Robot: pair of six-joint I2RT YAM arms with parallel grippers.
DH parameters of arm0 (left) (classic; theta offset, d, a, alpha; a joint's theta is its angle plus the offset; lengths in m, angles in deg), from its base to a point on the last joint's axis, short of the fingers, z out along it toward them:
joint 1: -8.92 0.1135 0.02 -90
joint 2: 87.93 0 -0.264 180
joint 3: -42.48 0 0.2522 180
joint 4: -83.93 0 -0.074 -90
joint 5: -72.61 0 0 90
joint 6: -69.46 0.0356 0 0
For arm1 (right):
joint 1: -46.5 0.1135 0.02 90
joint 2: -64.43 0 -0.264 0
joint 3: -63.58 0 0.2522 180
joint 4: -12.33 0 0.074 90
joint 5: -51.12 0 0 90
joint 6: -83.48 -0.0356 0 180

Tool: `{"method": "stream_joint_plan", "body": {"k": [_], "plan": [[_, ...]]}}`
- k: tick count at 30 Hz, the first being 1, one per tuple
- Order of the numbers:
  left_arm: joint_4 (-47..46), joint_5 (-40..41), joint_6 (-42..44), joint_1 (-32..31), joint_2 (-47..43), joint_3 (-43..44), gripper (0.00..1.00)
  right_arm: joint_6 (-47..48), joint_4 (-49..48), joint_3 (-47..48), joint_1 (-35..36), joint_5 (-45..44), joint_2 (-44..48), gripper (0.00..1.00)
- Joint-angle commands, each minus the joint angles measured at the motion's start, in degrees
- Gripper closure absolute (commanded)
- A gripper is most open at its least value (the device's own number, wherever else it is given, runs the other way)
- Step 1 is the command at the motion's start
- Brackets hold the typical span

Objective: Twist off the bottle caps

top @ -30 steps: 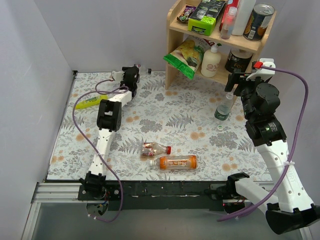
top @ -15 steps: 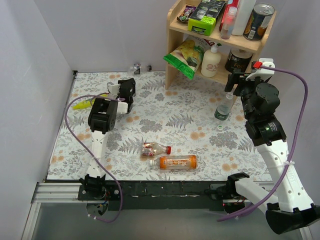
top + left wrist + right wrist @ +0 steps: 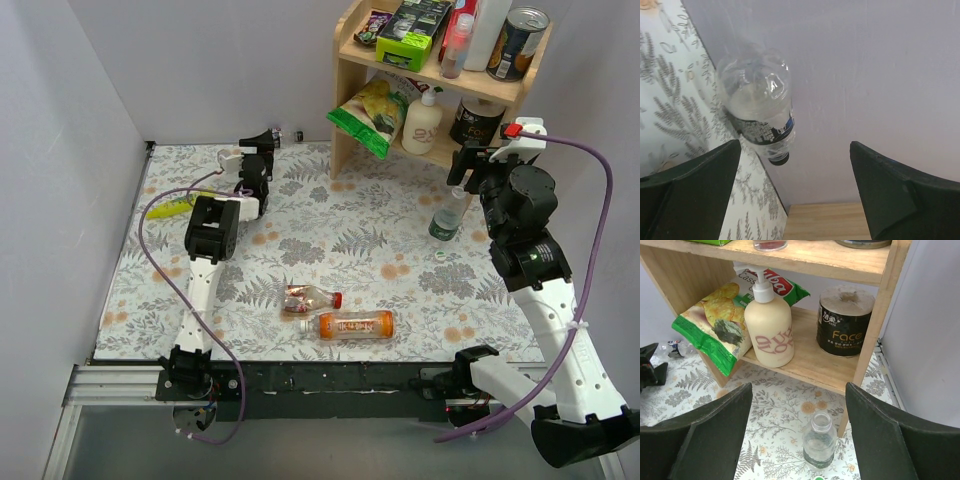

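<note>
Floral table point(image 3: 340, 230): our left tool point(image 3: 795, 145) gapes toward the dark-labelled bottle point(image 3: 757, 105); our right tool point(image 3: 799, 387) gapes near the uncapped bottle point(image 3: 819, 441).

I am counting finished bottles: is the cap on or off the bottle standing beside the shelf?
Off. The right wrist view shows the upright bottle with a bare, open mouth.

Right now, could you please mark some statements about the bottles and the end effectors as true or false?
1. The green-labelled bottle stands upright, uncapped. True.
2. The orange bottle stands upright. False: it lies on its side.
3. The dark-blue-labelled bottle has its black cap on. True.
4. The left end effector is shut on that bottle. False: it is open, apart from the bottle.
5. The right end effector is open. True.
</note>
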Motion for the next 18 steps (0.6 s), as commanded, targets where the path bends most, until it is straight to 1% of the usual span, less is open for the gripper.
{"method": "stream_joint_plan", "body": {"k": [1, 3, 4, 7, 10, 16, 17, 18], "plan": [[9.89, 1.13, -16.35, 0.65, 6.24, 6.81, 0.09, 0.54, -1.28, 1.24, -0.06, -0.58, -0.18, 0.19], [12.70, 1.48, -17.76, 0.91, 8.78, 9.97, 0.09, 0.63, -1.37, 1.42, -0.06, -0.66, -0.18, 0.19], [14.80, 1.48, -17.77, 0.91, 9.58, 13.12, 0.09, 0.55, -1.54, 1.42, -0.06, -0.58, -0.27, 0.19], [17.62, 1.66, -17.59, 1.09, 12.13, 17.79, 0.10, 0.63, -2.07, 1.42, -0.06, -0.23, -0.09, 0.19], [20.08, 2.10, -19.61, 1.26, 14.33, 20.08, 0.10, 0.72, -2.25, 1.68, -0.14, -0.05, -0.27, 0.19], [24.04, 2.54, -18.12, 1.53, 18.02, 27.55, 0.11, 0.90, -2.86, 1.16, -0.06, -0.23, -0.01, 0.19], [24.39, 2.54, -18.55, 1.53, 19.33, 29.56, 0.13, 1.07, -2.95, 1.07, -0.06, -0.31, 0.08, 0.19], [24.31, 2.45, -18.73, 1.53, 20.04, 30.63, 0.17, 1.16, -2.95, 0.98, -0.06, -0.40, 0.08, 0.19]]}}
